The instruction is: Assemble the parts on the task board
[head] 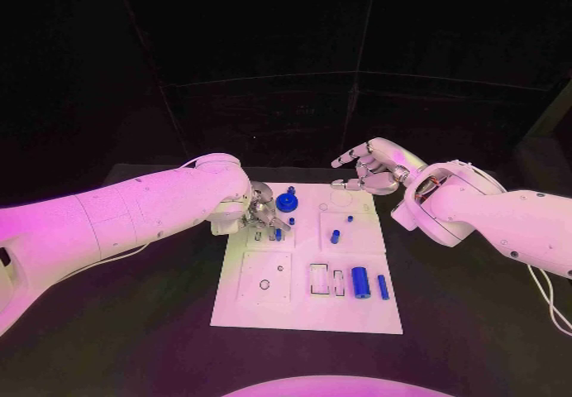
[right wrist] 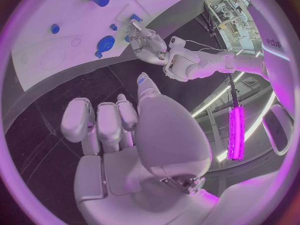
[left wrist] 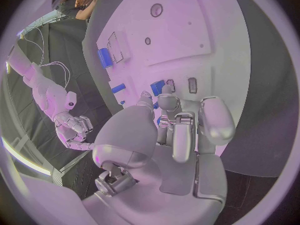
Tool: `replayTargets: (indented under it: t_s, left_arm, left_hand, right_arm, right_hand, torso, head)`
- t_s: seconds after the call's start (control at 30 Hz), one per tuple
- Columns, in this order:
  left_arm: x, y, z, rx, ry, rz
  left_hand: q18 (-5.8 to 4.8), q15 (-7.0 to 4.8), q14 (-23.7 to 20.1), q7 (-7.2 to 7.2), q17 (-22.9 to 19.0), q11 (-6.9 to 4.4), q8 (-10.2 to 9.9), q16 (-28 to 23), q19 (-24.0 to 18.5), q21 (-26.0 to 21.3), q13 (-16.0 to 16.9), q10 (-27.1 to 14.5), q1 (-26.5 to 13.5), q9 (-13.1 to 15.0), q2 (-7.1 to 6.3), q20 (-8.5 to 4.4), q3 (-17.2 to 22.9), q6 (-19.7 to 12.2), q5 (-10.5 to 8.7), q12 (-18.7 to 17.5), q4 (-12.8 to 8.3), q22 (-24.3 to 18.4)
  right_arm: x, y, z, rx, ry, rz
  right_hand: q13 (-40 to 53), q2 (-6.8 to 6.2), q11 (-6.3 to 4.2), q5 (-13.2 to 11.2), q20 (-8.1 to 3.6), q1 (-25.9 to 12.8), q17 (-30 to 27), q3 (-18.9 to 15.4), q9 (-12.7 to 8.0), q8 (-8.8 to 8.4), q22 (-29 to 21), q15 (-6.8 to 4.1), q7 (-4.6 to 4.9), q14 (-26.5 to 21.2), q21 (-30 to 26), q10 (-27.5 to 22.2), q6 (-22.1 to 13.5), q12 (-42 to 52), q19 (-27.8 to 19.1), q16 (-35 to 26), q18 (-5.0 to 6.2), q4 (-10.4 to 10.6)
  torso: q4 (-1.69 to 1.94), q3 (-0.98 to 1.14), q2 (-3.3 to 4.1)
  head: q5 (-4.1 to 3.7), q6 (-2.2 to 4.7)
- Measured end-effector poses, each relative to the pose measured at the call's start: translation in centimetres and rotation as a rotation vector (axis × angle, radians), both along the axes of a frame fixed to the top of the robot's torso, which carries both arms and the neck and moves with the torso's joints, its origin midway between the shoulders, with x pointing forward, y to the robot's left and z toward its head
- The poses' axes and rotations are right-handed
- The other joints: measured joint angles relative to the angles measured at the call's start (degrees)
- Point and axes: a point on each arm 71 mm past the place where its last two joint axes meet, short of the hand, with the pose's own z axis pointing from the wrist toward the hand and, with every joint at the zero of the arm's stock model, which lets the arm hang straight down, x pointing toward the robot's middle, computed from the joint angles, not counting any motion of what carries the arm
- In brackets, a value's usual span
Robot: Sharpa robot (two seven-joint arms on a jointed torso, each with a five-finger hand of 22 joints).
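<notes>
The white task board [head: 304, 310] lies in the middle of the table. My left hand [head: 262, 217] is low over its far left part, and its fingertips are above a small blue part [left wrist: 157, 86] beside two narrow slots [left wrist: 192, 85]. A blue round knob [head: 288, 201] stands just behind that hand. Small blue parts [head: 336, 236] stand mid-board, and two blue cylinders [head: 359, 281] lie at the near right. My right hand [head: 369, 169] hovers above the board's far right corner, fingers loosely bent and apart, holding nothing. The right wrist view shows the knob [right wrist: 105, 44] and the left hand [right wrist: 147, 40].
Empty outlined recesses [head: 318, 279] and small holes [head: 264, 284] mark the board's near half. Black table [head: 143, 331] surrounds the board on all sides. My left forearm [head: 131, 215] reaches in over the table's left side.
</notes>
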Motion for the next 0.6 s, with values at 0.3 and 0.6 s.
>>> replayTargets:
  t_s: [0.3, 0.6]
  left_arm:
    - [-0.06, -0.15, -0.02, 0.002, 0.005, -0.007]
    - [-0.12, -0.31, -0.05, 0.015, 0.006, -0.022]
  left_hand:
    - [0.0, 0.0, 0.0, 0.05, 0.0, 0.0, 0.0, 0.0, 0.0, 0.0, 0.0, 0.0, 0.47, 0.12, 0.03, 0.0, 0.17, -0.05, 0.0, 0.0, -0.17, 0.1]
    - [0.0, 0.0, 0.0, 0.18, 0.0, 0.0, 0.67, 0.0, 0.0, 0.21, 0.04, 0.0, 4.01, 0.51, 0.64, 0.0, 2.65, -0.65, 0.0, 0.0, -2.64, 0.18]
  right_arm:
    - [0.08, 0.17, -0.07, -0.002, 0.005, 0.003]
    - [0.12, 0.37, -0.15, -0.006, 0.012, 0.009]
  right_hand:
    - [0.0, 0.0, 0.0, 0.0, 0.0, 0.0, 0.01, 0.0, 0.0, 0.0, 0.0, 0.0, 0.0, 0.0, 0.0, 0.0, 0.0, 0.0, 0.0, 0.0, 0.0, 0.0]
    - [0.01, 0.17, 0.0, 0.0, 0.0, 0.17, 0.01, 0.0, 0.0, 0.0, 0.01, 0.0, -0.21, 0.0, 0.0, 0.0, 0.21, 0.0, 0.0, 0.0, 0.0, 0.0]
  torso:
    - [0.03, -0.03, 0.01]
    - [0.03, -0.03, 0.03]
  head:
    - [-0.05, -0.11]
    - [-0.05, -0.31]
